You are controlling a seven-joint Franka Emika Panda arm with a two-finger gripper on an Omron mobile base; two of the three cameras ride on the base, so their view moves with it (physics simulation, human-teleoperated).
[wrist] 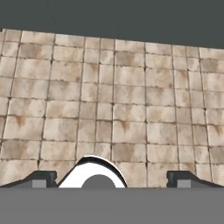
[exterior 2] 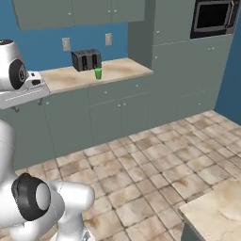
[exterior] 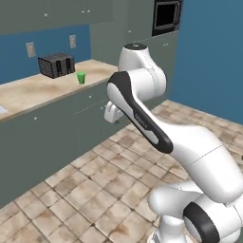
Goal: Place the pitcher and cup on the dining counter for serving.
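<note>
Hanging: gripper [wrist: 111, 179] pointed down at the tiled floor [wrist: 113, 100], well clear of any counter.
Fingers [wrist: 41, 178]: stood wide apart, nothing between them.
Reason, judged: arm folded close while the base travelled; no grasp begun.
Cup [exterior: 81, 78]: small bright green tumbler, tapered, upright on the marble counter [exterior: 33, 92], just beside the toaster [exterior: 56, 65].
Cup, other side [exterior 2: 98, 73]: same spot, near the counter's front edge, easy to reach.
Dining counter [exterior 2: 216, 212]: beige corner at lower right, well apart from the cup.
Pitcher: whereabouts could not be told.
</note>
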